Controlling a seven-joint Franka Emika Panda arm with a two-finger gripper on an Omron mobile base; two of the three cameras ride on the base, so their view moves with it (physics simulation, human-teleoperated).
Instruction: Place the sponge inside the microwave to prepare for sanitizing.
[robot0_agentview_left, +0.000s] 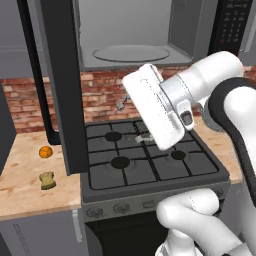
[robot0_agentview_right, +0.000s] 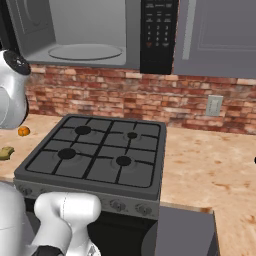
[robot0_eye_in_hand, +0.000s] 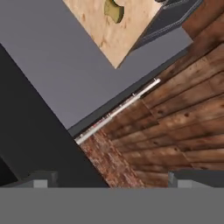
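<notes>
Small orange ball (robot0_agentview_left: 45, 152) lay on wooden counter (robot0_agentview_left: 22, 187), left of black gas stove (robot0_agentview_right: 95, 155). Brick backsplash (robot0_agentview_right: 190, 102) behind; wall outlet (robot0_agentview_right: 214, 105) at right.

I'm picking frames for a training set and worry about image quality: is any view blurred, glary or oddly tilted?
Left base view: even, flat light, soft; the sponge on the counter is small but readable. Right base view: the same even light, no glare on the open microwave; the sponge is cut by the left edge. Hand view: strongly rolled, coarse.
</notes>
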